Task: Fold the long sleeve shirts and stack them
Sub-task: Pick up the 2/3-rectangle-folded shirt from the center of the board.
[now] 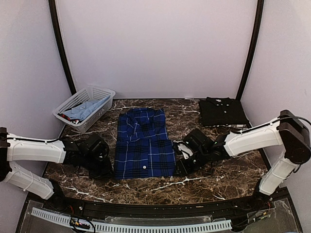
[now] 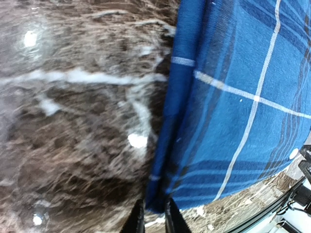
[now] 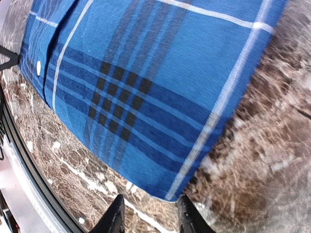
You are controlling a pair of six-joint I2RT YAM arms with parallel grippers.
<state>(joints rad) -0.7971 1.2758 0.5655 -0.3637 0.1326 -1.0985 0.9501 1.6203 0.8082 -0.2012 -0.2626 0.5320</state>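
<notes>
Royal blue and navy, crossed by thin white lines, on the plaid shirt (image 1: 145, 143): folded to a neat upright rectangle. Lies flat at the middle of the dark marble surface (image 1: 194, 187), collar (image 1: 145, 115) at the far end, one white button (image 1: 144, 166) close to the near hem.

Seen only from above: the black shirt (image 1: 222, 111), folded flat at the far right, well apart from the plaid one, and a white lattice basket (image 1: 85, 108) at the far left with pale blue cloth in it.

Seen only from the wrists: the two near corners up close. At the near left corner, the left tool (image 2: 154, 221) with its tips barely apart and the cloth's corner dipping into the slit; cannot tell whether pinched or loose. At the near right corner, the right tool (image 3: 150, 213) parted wider, bare marble between its fingers (image 3: 116, 218), the hem's corner just ahead of them and in no grip.
</notes>
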